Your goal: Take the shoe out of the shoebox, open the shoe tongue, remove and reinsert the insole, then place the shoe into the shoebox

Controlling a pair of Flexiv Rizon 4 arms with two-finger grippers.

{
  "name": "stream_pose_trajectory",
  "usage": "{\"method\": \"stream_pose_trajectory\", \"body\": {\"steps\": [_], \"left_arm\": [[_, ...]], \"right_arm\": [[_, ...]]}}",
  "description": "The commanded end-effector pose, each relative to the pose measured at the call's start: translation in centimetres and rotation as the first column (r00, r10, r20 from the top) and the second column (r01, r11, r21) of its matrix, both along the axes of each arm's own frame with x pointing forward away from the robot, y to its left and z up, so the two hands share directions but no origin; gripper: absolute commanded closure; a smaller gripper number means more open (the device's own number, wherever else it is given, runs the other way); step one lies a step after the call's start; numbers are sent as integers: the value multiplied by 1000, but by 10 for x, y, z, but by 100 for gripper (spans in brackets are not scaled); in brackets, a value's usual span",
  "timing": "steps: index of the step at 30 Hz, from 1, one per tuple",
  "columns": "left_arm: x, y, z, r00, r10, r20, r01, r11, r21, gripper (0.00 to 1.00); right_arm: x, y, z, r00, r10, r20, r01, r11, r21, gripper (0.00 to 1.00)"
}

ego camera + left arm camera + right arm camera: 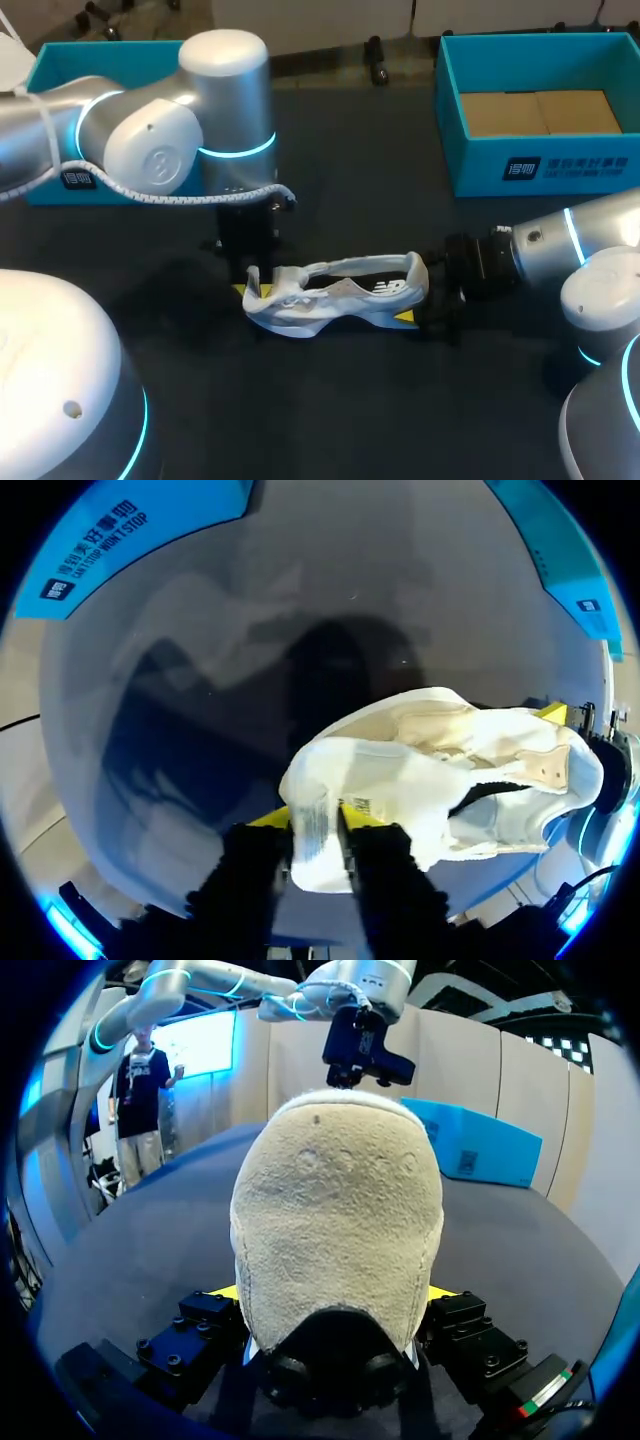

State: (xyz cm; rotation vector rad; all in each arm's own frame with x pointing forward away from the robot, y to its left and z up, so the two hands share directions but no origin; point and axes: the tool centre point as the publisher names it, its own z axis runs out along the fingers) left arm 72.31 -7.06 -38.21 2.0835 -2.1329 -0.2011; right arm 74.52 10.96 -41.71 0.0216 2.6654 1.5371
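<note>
From above: one white shoe (335, 292) upright on the dark table (330, 400), stretched between two grippers. Left gripper (256, 290) at the front end, right gripper (418, 300) at the heel. Two blue boxes: left box (100, 52) behind the left gripper, right box (560, 165) well beyond the right gripper.

Left wrist: left gripper (317, 825) clamped from two sides on a white flap of the shoe (470, 750), the rest of it ahead and to one side.

Right wrist: right gripper (335, 1295) closed on the heel of the shoe (335, 1210), one yellow tip on each side. Left gripper (340, 1078) at the shoe's far end.
</note>
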Motion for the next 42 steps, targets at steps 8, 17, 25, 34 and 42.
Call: {"method": "stream_pose_trajectory", "body": {"steps": [8, 17, 25, 34, 42], "left_arm": [[-3, 9, 13, 1000, 1, 25, 0, 1000, -30, 33], [1, 3, 43, 995, -74, 67, 80, 992, -96, 1], [11, -15, 72, 962, -230, 147, 246, 964, -101, 0], [22, -35, 104, 848, -476, 233, 501, 863, -61, 0], [36, -47, 137, 659, -699, 276, 728, 685, -2, 22]], "right_arm": [[0, 0, -1, 1000, 0, -1, 0, 1000, -6, 100], [0, 0, -1, 1000, 0, -1, 0, 1000, -6, 100], [0, 0, -1, 1000, 0, -1, 0, 1000, -6, 100], [0, 0, -1, 1000, 0, -1, 0, 1000, -6, 100], [0, 0, -1, 1000, 0, -1, 0, 1000, -6, 100]]}}
